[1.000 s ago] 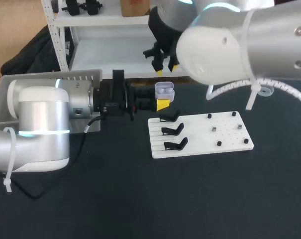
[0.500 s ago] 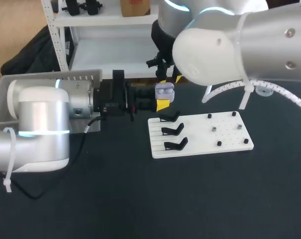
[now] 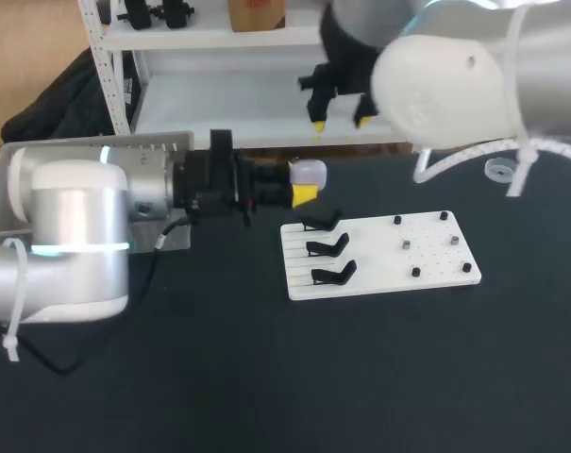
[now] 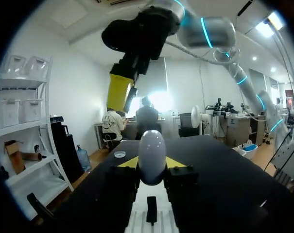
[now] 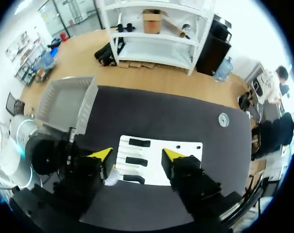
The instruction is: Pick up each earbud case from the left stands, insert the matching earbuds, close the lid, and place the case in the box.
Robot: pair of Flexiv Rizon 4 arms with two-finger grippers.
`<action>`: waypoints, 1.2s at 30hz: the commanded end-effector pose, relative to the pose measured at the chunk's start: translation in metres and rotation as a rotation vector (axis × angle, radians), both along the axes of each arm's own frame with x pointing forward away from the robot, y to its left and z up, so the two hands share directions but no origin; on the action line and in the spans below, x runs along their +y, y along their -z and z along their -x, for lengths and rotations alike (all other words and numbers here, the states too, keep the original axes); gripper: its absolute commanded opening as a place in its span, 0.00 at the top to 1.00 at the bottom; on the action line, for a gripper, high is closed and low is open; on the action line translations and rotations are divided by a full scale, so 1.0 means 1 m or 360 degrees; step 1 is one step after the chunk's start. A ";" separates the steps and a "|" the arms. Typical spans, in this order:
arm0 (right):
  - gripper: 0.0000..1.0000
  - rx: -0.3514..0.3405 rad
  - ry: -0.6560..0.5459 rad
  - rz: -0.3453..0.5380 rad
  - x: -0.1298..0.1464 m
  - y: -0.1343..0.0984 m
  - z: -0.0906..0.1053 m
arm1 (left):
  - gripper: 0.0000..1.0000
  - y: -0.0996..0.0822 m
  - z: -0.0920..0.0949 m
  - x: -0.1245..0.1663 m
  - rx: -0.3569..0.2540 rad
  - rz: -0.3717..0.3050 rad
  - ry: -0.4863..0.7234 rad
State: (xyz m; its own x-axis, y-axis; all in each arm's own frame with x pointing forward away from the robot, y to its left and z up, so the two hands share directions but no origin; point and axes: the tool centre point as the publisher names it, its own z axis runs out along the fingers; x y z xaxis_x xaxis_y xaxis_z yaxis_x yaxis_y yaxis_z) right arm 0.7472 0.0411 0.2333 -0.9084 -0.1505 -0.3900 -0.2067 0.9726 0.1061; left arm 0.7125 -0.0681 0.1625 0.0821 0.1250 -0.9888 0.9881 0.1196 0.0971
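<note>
White case point(image 3: 310, 172), lid shut, clenched in left hand point(image 4: 152, 165), aloft just left of board point(image 3: 379, 255); likely ready for box point(image 3: 143, 143). Right hand point(image 3: 340, 121) spread, empty, high behind board, probably to leave path free.

The left arm point(image 3: 68, 236) is built of rounded silver-grey casings, and a thin cyan light ring is set around the large joint farthest behind the left gripper point(image 4: 152, 162). Directly behind that gripper a black wrist block is seen, and a black cable is trailed from it; further back a white cable tie is looped. Its fingers are black, capped in bright yellow. The right arm point(image 3: 464, 75) is clad in glossy silver-white shells dotted with small screws, and a white spiral conduit is tied along it. The right gripper point(image 3: 341, 121) is likewise black with yellow tips.
</note>
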 end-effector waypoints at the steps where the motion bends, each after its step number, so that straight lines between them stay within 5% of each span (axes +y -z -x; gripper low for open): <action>1: 0.00 -0.0152 0.0158 -0.0136 -0.027 0.010 0.010 | 1.00 -0.027 0.007 0.047 -0.0074 -0.0022 -0.0107; 7: 0.00 -0.0120 0.0271 -0.0160 -0.050 0.027 0.022 | 1.00 -0.053 -0.002 0.124 -0.0166 -0.0118 -0.0336; 8: 0.00 -0.0117 0.0284 -0.0175 -0.052 0.027 0.024 | 1.00 -0.053 -0.006 0.138 -0.0188 -0.0194 -0.0363; 12: 0.00 -0.0117 0.0284 -0.0175 -0.052 0.027 0.024 | 1.00 -0.047 -0.025 0.182 -0.0172 -0.0227 -0.0426; 18: 0.00 -0.0117 0.0284 -0.0175 -0.052 0.027 0.024 | 1.00 -0.035 -0.047 0.225 -0.0164 -0.0205 -0.0462; 23: 0.00 -0.0117 0.0284 -0.0175 -0.052 0.027 0.024 | 1.00 -0.012 -0.063 0.260 -0.0136 -0.0211 -0.0532; 36: 0.00 -0.0117 0.0284 -0.0175 -0.052 0.027 0.024 | 1.00 0.066 -0.099 0.291 0.0252 -0.0459 -0.0649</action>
State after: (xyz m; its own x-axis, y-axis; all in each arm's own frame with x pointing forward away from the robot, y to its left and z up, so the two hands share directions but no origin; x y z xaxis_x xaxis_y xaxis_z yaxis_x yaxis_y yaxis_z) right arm 0.7274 -0.0098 0.2068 -0.8924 0.0516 -0.4482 -0.0460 0.9779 0.2041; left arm 0.7939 0.2274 0.1060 -0.1450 0.3506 -0.9252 0.8556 0.5141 0.0607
